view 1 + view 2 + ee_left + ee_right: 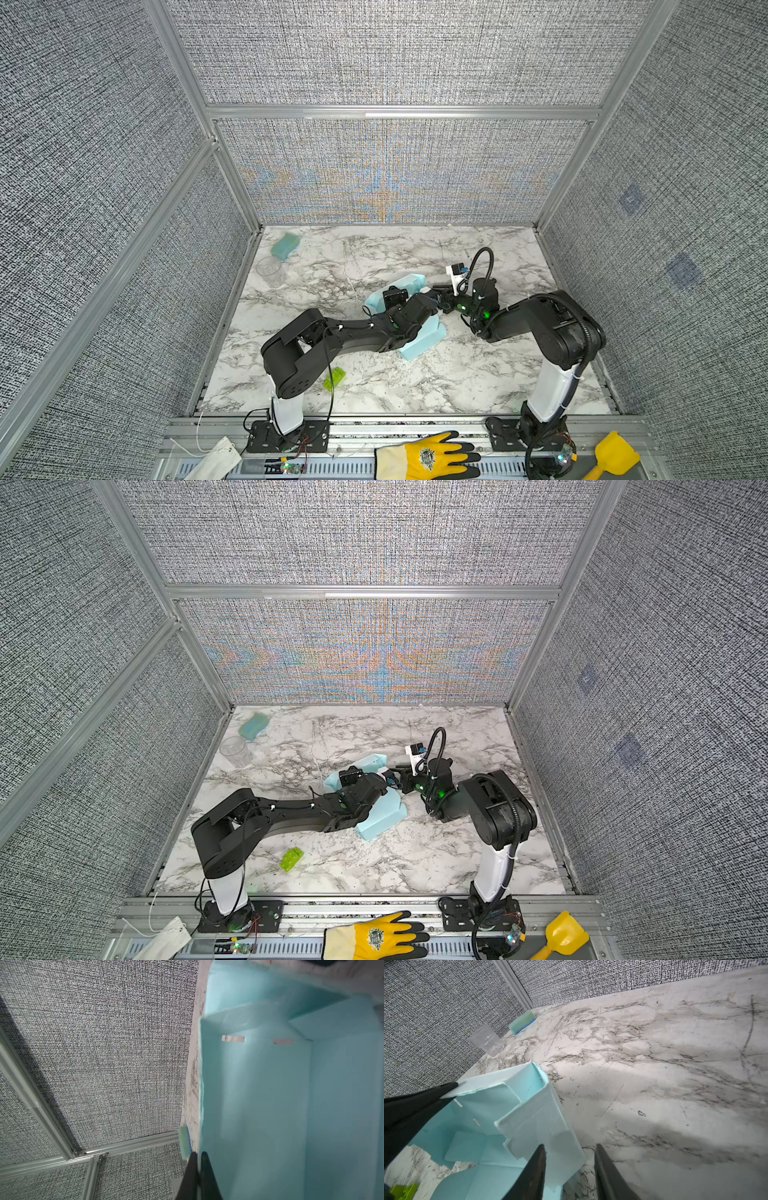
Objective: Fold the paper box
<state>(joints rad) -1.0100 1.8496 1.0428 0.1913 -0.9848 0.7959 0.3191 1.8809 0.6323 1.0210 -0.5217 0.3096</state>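
- Paper box [424, 340] sits about the middle of the tabletop [415, 390], between the two arms. It is well apart from the green brick [334, 379] near the front edge, and from the sponge [286, 244] and clear cup [270, 268] by the back left corner.
- Left gripper [198, 1160]: fingers together, pinching the top edge of one raised wall. The right wrist view shows the same pinch from outside [450, 1087].
- Right gripper [570, 1160]: fingers apart at the box's outer side panel. The panel's edge lies between them and bare marble shows in the gap. Not clamped, as far as I can tell; contact with the panel unclear.
- Done so far: the sheet is no longer flat. Several walls stand around a floor panel, and one inner wall shows two slots [232, 1038].
- Left to do: the walls lean and gape at the corners. A stepped flap stands loose above the side panel, and another panel still lies flat toward the front edge.
- Judgement: roughly midway. The walls need squaring, and the loose flaps must be folded over and probably tucked into the slots.
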